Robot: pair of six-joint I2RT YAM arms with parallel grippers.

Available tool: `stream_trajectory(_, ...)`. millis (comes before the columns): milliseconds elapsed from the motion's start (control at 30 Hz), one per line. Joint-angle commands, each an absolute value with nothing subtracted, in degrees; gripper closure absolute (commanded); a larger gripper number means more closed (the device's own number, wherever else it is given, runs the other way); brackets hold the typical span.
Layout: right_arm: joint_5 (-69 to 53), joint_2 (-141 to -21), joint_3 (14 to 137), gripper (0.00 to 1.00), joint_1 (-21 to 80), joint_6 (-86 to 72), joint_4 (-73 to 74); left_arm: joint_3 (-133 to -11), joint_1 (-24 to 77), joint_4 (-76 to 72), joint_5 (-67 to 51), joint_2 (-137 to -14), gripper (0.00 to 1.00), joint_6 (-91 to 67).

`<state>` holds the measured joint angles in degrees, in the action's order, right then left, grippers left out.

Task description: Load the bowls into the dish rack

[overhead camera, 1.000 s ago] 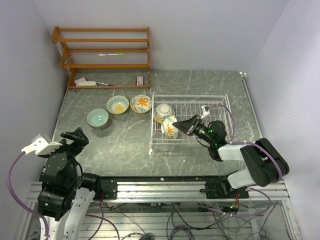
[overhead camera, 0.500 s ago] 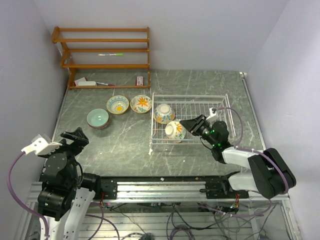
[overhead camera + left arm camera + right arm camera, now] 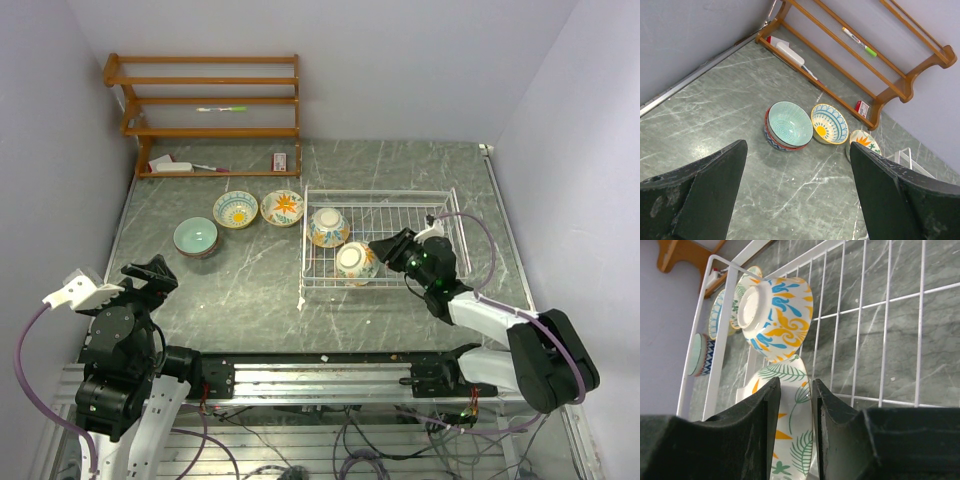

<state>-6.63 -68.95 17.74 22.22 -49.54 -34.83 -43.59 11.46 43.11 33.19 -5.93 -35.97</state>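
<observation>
The white wire dish rack point(image 3: 380, 190) stands at centre right. A blue and orange bowl point(image 3: 328, 226) lies upside down in its left part, also in the right wrist view point(image 3: 775, 315). My right gripper point(image 3: 378, 252) is part open around the rim of a leaf-patterned bowl point(image 3: 355, 262) at the rack's near left corner; its wall sits between my fingers point(image 3: 795, 425). A teal bowl point(image 3: 195, 237), stacked in another bowl, a yellow and blue bowl point(image 3: 235, 209) and an orange-flower bowl point(image 3: 282, 207) sit on the table left of the rack. My left gripper point(image 3: 150, 272) is open and empty, near the teal bowl point(image 3: 789, 125).
A brown wooden shelf unit point(image 3: 210, 100) stands at the back left with a pen and small items on it. The walls close in on both sides. The rack's right part point(image 3: 885, 340) holds no bowls.
My right gripper has drawn back to the right and lowered the leaf-patterned bowl, turning it from on edge to nearly base up. The left arm has not moved.
</observation>
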Motion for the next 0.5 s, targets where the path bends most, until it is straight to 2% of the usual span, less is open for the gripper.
stream_trajectory(0,-7.5,-70.7,18.9,0.68,22.6,-47.1,-29.8,-44.9,11.6,41.9,33.3,-5.7,0.05,-35.5)
stream_trajectory(467,-6.3,-73.8,21.7,0.68,22.6,-45.3,-26.8,-44.9,11.6,41.9,33.2,-5.7,0.05,-35.5)
